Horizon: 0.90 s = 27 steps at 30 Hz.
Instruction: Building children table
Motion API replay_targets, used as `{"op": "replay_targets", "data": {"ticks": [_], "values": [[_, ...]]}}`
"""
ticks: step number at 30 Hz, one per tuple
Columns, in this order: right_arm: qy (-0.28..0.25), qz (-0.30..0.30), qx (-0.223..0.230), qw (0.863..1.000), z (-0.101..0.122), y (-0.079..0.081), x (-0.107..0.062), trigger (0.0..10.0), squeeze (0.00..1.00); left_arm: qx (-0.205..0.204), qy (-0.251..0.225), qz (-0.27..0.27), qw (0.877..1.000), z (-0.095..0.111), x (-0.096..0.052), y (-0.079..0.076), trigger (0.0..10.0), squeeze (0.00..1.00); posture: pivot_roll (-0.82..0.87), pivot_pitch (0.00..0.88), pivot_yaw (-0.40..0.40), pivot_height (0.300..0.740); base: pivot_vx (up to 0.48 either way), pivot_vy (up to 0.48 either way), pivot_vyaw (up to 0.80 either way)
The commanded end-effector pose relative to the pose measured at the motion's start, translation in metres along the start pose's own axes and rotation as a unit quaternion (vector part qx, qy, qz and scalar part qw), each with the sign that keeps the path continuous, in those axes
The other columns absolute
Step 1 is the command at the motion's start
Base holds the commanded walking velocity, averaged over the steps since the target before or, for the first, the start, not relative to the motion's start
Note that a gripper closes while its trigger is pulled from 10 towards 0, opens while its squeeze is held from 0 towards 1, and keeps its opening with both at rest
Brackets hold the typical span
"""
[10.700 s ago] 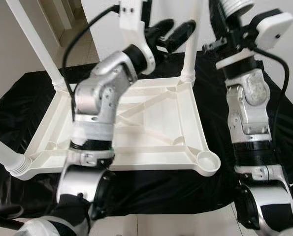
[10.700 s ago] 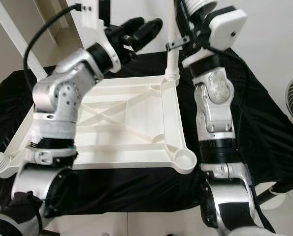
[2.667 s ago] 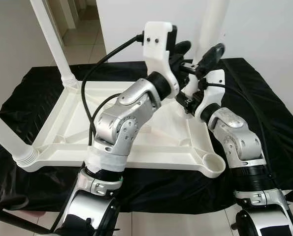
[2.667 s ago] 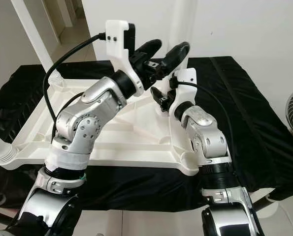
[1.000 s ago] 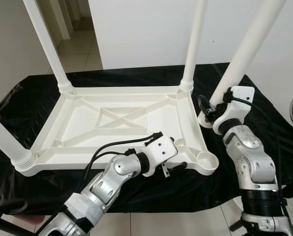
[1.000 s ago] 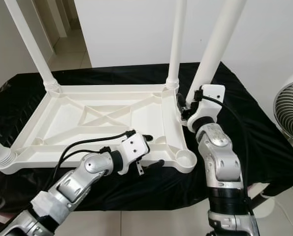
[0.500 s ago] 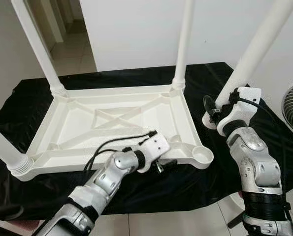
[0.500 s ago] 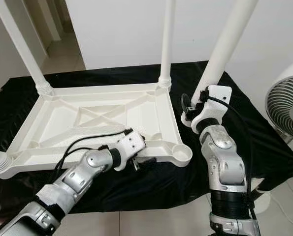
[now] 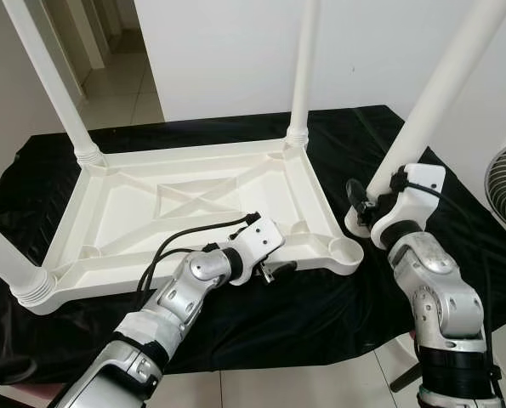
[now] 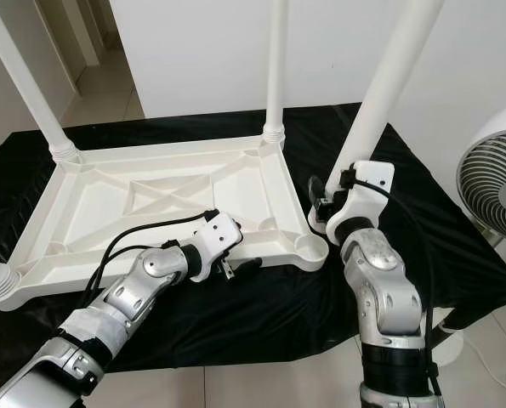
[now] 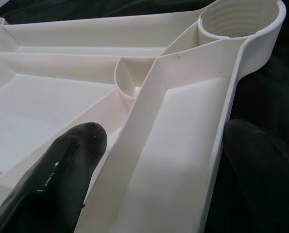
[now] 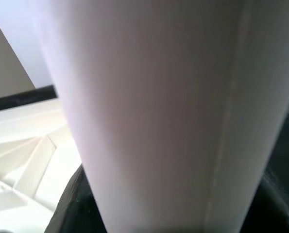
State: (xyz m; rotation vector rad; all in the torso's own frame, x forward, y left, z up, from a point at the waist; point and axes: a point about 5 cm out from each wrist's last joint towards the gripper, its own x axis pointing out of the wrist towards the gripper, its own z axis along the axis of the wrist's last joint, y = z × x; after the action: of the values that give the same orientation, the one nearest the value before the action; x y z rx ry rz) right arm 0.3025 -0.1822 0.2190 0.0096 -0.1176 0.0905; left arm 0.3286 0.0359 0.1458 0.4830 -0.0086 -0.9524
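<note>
A white plastic table top (image 9: 193,200) lies upside down on a black cloth. Three white legs stand in its corners: far left (image 9: 44,81), far right (image 9: 302,68), near left (image 9: 6,255). The near right corner socket (image 9: 348,249) is empty. My right gripper (image 9: 373,197) is shut on a fourth, loose leg (image 9: 444,89), which leans with its lower end in the air above the cloth, by that socket. My left gripper (image 9: 274,270) is open at the near rim, one finger (image 11: 52,184) inside the top and the other finger (image 11: 261,165) outside it.
The black cloth (image 9: 261,323) hangs over the front edge of the support. A standing fan (image 10: 495,170) is close on the right. A white wall is behind, and a tiled passage (image 9: 125,85) opens at the back left.
My left arm has come down from high over the table top to its near rim. The right gripper keeps the loose leg, whose lower end is now nearer the empty socket. The camera has shifted.
</note>
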Motion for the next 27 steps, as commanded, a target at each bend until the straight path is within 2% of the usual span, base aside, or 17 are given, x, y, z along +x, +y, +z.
{"op": "replay_targets", "data": {"ticks": [1, 3, 5, 7, 9, 10, 16, 19, 22, 27], "values": [[-0.005, 0.010, -0.002, 1.000, 0.002, 0.004, -0.001, 10.0, 0.00, -0.001, 0.004, 0.072, 0.997, -0.001, -0.006, 0.014, 10.0, 0.00, -0.06, 0.101, 0.052, 0.740, 0.000, 0.000, 0.00], [-0.005, 0.011, -0.005, 1.000, 0.002, 0.004, -0.002, 10.0, 0.00, -0.006, -0.004, 0.065, 0.998, 0.001, -0.006, 0.013, 10.0, 0.00, -0.06, 0.101, 0.052, 0.740, 0.000, 0.000, 0.00], [-0.004, 0.010, -0.018, 1.000, -0.001, 0.004, -0.003, 10.0, 0.00, -0.041, -0.037, 0.027, 0.998, 0.013, -0.009, 0.003, 10.0, 0.00, -0.06, 0.096, 0.053, 0.740, 0.000, 0.000, 0.00], [-0.004, 0.009, -0.022, 1.000, -0.002, 0.004, -0.003, 10.0, 0.00, -0.057, -0.050, 0.012, 0.997, 0.017, -0.011, -0.001, 10.0, 0.00, -0.06, 0.096, 0.053, 0.740, 0.000, 0.000, 0.00], [-0.002, 0.009, -0.024, 1.000, -0.004, 0.004, -0.004, 10.0, 0.00, -0.066, -0.059, 0.004, 0.996, 0.020, -0.012, -0.004, 10.0, 0.00, -0.05, 0.094, 0.052, 0.740, 0.000, 0.000, 0.00], [0.002, 0.010, -0.026, 1.000, -0.007, 0.006, -0.004, 10.0, 0.00, -0.091, -0.074, 0.003, 0.993, 0.026, -0.013, -0.006, 10.0, 0.00, -0.05, 0.093, 0.050, 0.740, 0.000, 0.000, 0.00], [0.011, 0.013, -0.025, 1.000, -0.015, 0.011, -0.005, 10.0, 0.00, -0.128, -0.108, 0.004, 0.986, 0.037, -0.018, -0.014, 10.0, 0.00, -0.04, 0.088, 0.043, 0.740, 0.000, 0.000, 0.00], [0.016, 0.017, -0.032, 0.999, -0.022, 0.017, -0.006, 10.0, 0.00, -0.143, -0.095, 0.014, 0.985, 0.033, -0.020, -0.021, 10.0, 0.00, -0.03, 0.080, 0.035, 0.740, 0.000, 0.000, 0.00], [0.018, 0.015, -0.039, 0.999, -0.025, 0.017, -0.006, 10.0, 0.00, -0.136, -0.088, 0.022, 0.986, 0.032, -0.022, -0.022, 10.0, 0.00, -0.03, 0.077, 0.032, 0.740, 0.000, 0.000, 0.00], [0.042, 0.003, -0.047, 0.998, -0.040, 0.013, -0.013, 10.0, 0.00, -0.157, -0.080, 0.019, 0.984, 0.032, -0.028, -0.026, 10.0, 0.00, -0.03, 0.073, 0.026, 0.740, 0.000, 0.000, 0.00]]}}
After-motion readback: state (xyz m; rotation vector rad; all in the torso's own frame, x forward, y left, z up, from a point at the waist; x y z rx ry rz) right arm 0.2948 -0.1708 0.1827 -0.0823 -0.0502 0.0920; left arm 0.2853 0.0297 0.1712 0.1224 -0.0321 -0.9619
